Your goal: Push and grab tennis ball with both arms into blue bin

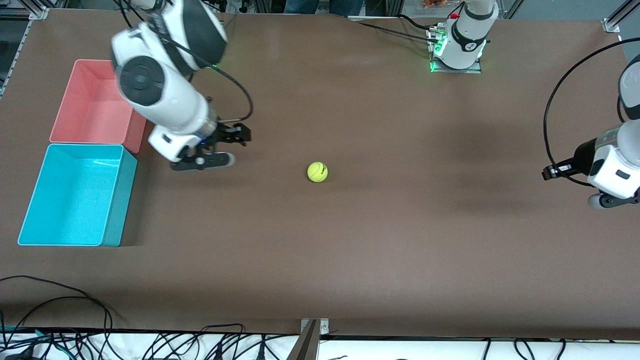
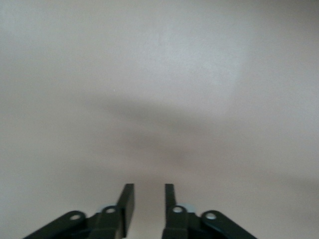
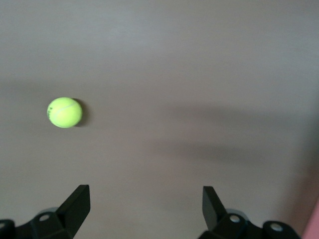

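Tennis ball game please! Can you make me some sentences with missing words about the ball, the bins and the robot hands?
1. The tennis ball lies on the brown ____.
2. The blue bin sits nearer the front camera than the ____ bin.
3. The right gripper has its fingers wide ____.
4. The left gripper holds ____.

Missing words: table; pink; open; nothing
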